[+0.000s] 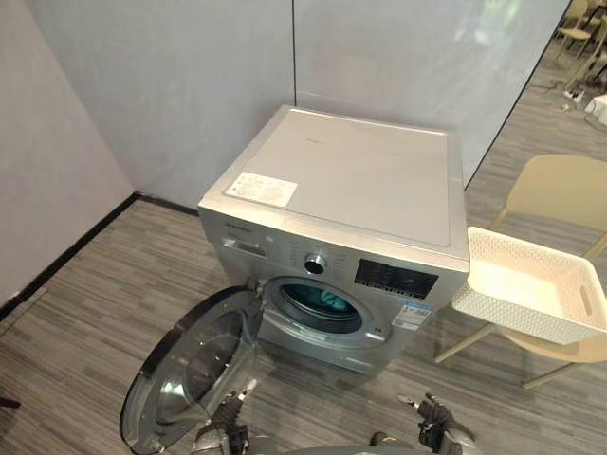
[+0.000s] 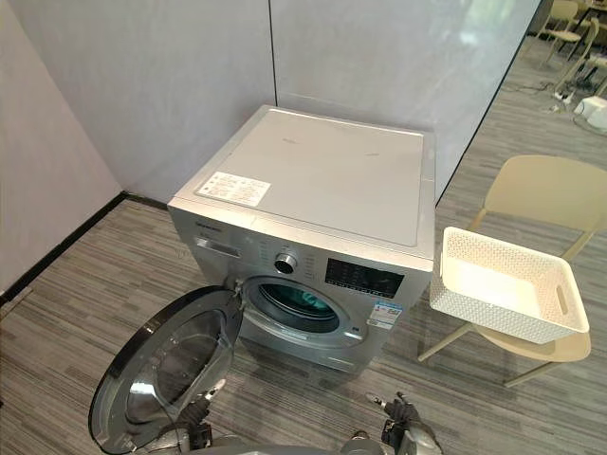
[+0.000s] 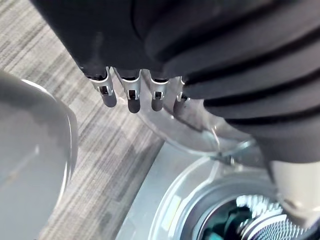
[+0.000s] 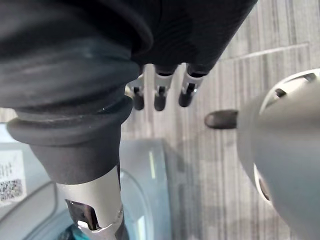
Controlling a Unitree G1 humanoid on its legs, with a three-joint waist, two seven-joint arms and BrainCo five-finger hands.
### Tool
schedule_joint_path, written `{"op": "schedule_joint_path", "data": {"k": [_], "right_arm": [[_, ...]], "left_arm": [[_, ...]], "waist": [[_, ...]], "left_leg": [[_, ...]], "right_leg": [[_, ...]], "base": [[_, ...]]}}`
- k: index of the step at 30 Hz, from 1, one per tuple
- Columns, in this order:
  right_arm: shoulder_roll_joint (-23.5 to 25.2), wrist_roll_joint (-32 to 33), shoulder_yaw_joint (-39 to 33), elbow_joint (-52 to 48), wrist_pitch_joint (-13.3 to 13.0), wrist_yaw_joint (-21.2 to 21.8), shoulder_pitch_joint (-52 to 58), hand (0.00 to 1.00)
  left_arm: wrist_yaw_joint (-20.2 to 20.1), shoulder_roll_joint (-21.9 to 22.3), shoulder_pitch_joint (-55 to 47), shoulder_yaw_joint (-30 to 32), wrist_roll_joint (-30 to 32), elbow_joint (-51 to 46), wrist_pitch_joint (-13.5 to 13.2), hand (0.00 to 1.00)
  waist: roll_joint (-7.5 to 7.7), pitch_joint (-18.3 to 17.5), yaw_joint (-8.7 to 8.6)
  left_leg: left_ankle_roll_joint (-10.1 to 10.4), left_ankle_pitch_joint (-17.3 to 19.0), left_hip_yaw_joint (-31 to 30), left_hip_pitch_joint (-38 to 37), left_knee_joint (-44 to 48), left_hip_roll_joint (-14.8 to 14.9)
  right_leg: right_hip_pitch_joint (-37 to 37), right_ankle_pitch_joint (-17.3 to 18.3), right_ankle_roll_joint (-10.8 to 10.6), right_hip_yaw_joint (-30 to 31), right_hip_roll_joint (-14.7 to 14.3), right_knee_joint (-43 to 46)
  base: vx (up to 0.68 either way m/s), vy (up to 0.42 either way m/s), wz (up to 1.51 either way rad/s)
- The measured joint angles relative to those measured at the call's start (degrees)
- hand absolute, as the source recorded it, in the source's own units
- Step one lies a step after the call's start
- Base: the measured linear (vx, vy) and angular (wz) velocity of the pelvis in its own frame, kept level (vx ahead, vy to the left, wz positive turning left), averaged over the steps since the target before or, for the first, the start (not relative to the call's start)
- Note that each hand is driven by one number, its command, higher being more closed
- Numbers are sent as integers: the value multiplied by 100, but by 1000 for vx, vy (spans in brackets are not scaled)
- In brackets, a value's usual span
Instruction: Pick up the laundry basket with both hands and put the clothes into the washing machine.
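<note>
We take the white laundry basket (image 1: 503, 305) for a light, stiff plastic shell with perforated walls, easy to lift but liable to tip if we hold it unevenly. It sits on the seat of a cream chair (image 1: 560, 190) just beside the right flank of the washing machine (image 1: 351, 180), well apart from both hands. A slot handle (image 2: 562, 301) is cut into its far short end; whether the end nearest the machine has one too, we cannot tell. Our best hold looks like one hand at each short end, fingers under the rim. The inside of the basket looks bare, while something teal (image 1: 327, 301) lies in the drum. Our left hand (image 3: 131, 95) hangs low in front of the machine with its fingers straight and relaxed, holding nothing, and our right hand (image 4: 160, 97) hangs low likewise, fingers loose and thumb apart, empty. The round glass door (image 1: 185, 370) stands swung wide open on the left side, right by the left hand, so we judge it the main obstacle. The chair's backrest and the machine's corner crowd the basket and could snag a careless reach.
</note>
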State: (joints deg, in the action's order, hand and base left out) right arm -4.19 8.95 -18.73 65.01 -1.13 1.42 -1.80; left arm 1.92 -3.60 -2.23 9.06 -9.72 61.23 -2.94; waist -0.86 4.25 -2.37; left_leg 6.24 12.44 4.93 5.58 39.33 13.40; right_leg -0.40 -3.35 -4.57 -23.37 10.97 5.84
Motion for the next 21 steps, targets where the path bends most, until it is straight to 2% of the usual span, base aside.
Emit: {"op": "schedule_joint_path", "data": {"k": [1,2,3,4,5,6,7,9,11,13,15,16,17,19,20,21], "right_arm": [[-8,7,-96,77,3,0,11,0],[-76,4,-137,176,23,-10,40,0],[-78,3,-164,177,33,-11,65,0],[-55,1,-204,214,51,-8,149,0],[27,1,-204,289,61,-8,149,0],[138,5,-204,351,139,-10,159,0],[190,9,-201,350,150,-10,170,0],[215,69,-177,349,149,-13,165,0],[209,138,-97,338,138,-31,110,0],[204,190,-84,310,113,-25,110,0],[205,188,-93,273,107,-24,114,0],[189,182,-85,271,108,-24,150,0],[184,179,-74,269,108,-24,146,0],[152,177,-16,219,133,-20,139,0],[183,176,3,65,124,-22,75,0],[216,179,-16,-12,108,-10,114,0]], "left_arm": [[28,53,3,51,-380,7,32,0],[29,123,17,44,-623,4,44,0],[23,128,17,44,-628,2,44,0],[11,102,26,29,-637,-26,38,0],[3,69,50,-2,-637,-30,37,0],[5,-68,15,-3,-609,-44,26,0],[3,-187,7,-22,-531,-70,24,0],[4,-279,-4,-67,-416,-94,17,0],[20,-346,-74,-67,-209,-89,17,0],[57,-390,-126,-59,146,14,17,0],[61,-374,-147,-10,351,128,21,0],[61,-362,-126,7,429,206,23,0],[62,-365,-123,14,458,237,23,0],[58,-363,-76,15,547,234,25,0],[55,-329,-16,23,578,232,21,0],[54,-356,6,15,587,224,21,0]], "waist": [[-59,10,-24],[-220,16,-32],[-253,2,-37],[-287,-32,-88],[-181,-24,-91],[40,-117,-43],[177,-169,-44],[266,-182,6],[264,-185,24],[336,-217,28],[287,-216,14],[235,-223,0],[234,-213,6],[237,-231,14],[77,-102,-22],[90,-47,-19]], "left_leg": [[44,366,-188,6,6,18],[29,814,-274,27,-81,61],[27,896,-287,29,-147,54],[-130,1262,-354,-23,-617,-46],[-142,1232,-336,9,-654,-189],[-170,1126,-334,110,-838,-383],[-211,1118,-319,296,-823,-477],[-214,1114,-240,477,-807,-587],[-278,1052,-67,560,-874,-631],[-303,782,163,363,-1361,-685],[-275,522,316,36,-1909,-665],[-325,359,338,-103,-2124,-654],[-355,284,370,-184,-2226,-650],[-416,-42,551,-436,-2665,-664],[-518,-118,596,-549,-2821,-498],[-516,-121,574,-648,-2835,-475]], "right_leg": [[-10,-3,-18,-167,-44,-11],[-4,-47,-93,-287,-88,-14],[-3,-62,-113,-317,-87,-19],[-17,-125,-232,-449,-45,-55],[-54,-171,-273,-457,54,-69],[-134,-207,-225,-456,210,-118],[-246,-330,-76,-405,269,-168],[-438,-520,17,-242,345,-221],[-677,-629,45,-45,390,-221],[-844,-920,57,125,432,-227],[-863,-1170,219,108,381,-204],[-892,-1285,354,109,323,-125],[-908,-1336,400,125,316,-69],[-916,-1791,363,248,262,-220],[-1233,-719,303,500,165,1279],[-1341,-305,256,666,84,2014]], "base": [[-223,223,44],[-197,222,41],[-198,259,57],[-166,212,45],[-189,201,44],[-164,119,23],[-145,80,19],[-101,50,-1],[-40,25,-35],[67,-5,-39],[155,5,-23],[165,36,-17],[129,47,-15],[133,31,-13],[114,6,-2],[124,-49,7]]}}
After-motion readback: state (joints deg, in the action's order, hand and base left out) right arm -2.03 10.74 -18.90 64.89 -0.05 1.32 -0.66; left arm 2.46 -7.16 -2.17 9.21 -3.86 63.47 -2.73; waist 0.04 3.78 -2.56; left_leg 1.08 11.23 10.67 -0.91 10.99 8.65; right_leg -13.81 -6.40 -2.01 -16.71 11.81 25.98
